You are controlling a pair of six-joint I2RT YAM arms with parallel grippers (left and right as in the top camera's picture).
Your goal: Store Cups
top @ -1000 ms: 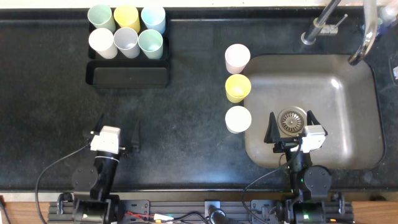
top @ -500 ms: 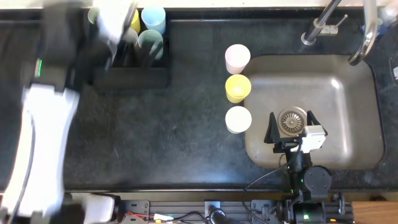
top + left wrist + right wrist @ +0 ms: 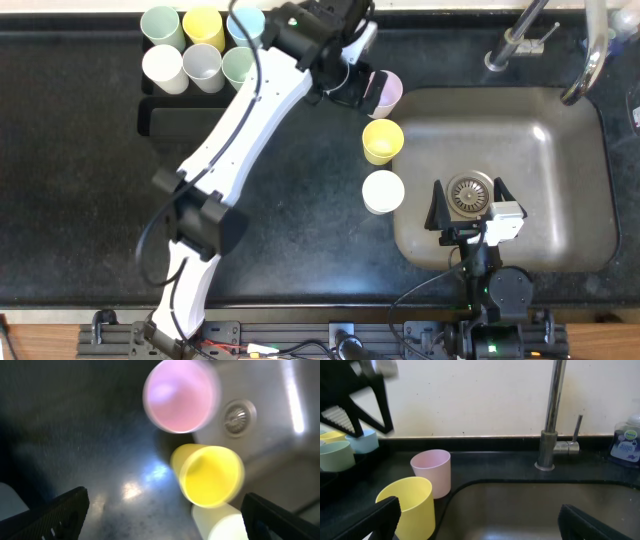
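Observation:
Three loose cups stand in a row on the dark counter beside the sink: a pink cup [image 3: 388,92], a yellow cup [image 3: 382,141] and a white cup [image 3: 383,191]. My left gripper [image 3: 348,80] hangs open above the counter just left of the pink cup, holding nothing. Its wrist view looks down into the pink cup [image 3: 181,395], the yellow cup [image 3: 210,475] and the white cup [image 3: 220,522], with the fingers [image 3: 55,512] wide apart. My right gripper [image 3: 470,205] is open over the sink, with the pink cup [image 3: 432,472] and the yellow cup [image 3: 407,507] ahead of it.
A black rack [image 3: 205,122] at the back left holds several upright cups in its far rows; its near row is bare. The steel sink [image 3: 560,130] fills the right side, with a tap [image 3: 520,35] behind it. A soap bottle [image 3: 626,440] stands by the tap.
My left arm has swung from the counter's front left, past the rack, to a spot beside the pink cup. The right arm has kept still.

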